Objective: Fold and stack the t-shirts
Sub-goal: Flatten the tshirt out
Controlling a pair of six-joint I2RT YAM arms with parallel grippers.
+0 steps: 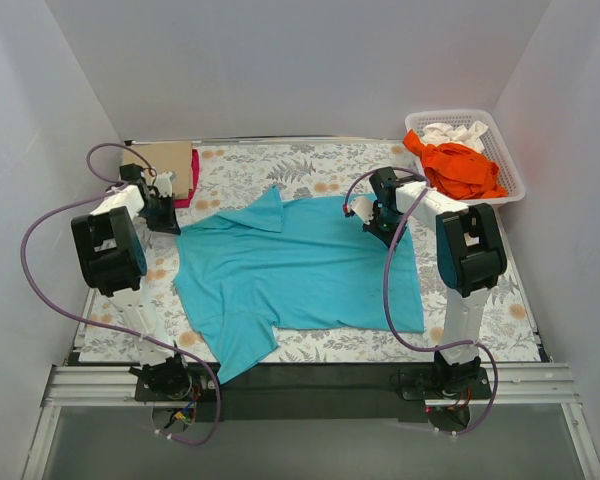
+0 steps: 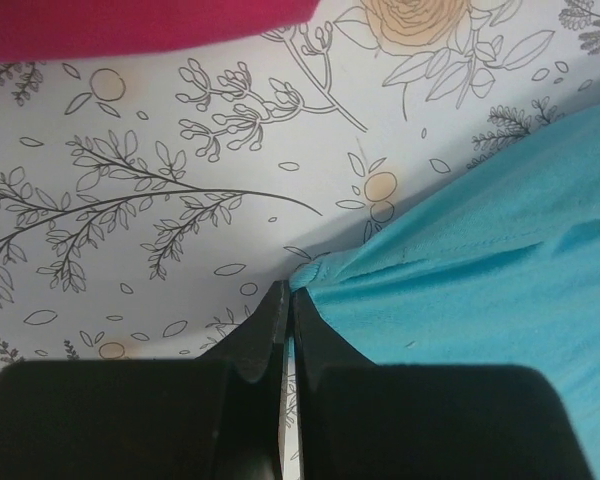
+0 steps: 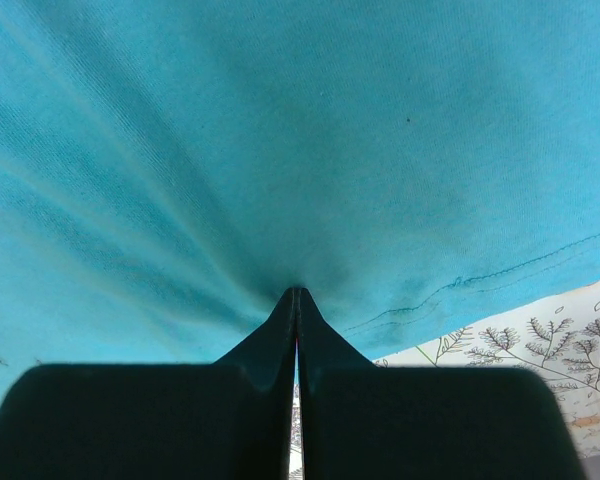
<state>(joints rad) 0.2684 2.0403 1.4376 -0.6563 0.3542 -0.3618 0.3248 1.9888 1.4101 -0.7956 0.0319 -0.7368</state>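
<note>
Clamping the turquoise t-shirt (image 1: 300, 270) at opposite edges, left gripper (image 2: 288, 292) and right gripper (image 3: 296, 293) both pinch cloth; floral tablecloth (image 2: 180, 200) shows beyond.

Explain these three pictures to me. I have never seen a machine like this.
Two robot arms are bolted at a table's near edge. The wide picture looks down from above; the other two come from cameras on each wrist. On the floral table cloth lies a spread turquoise t-shirt. The left gripper is shut on its edge, and the right gripper pinches its cloth too. A white basket at far right holds an orange t-shirt and white cloth. Far left lie a tan t-shirt and a magenta-red t-shirt.
</note>
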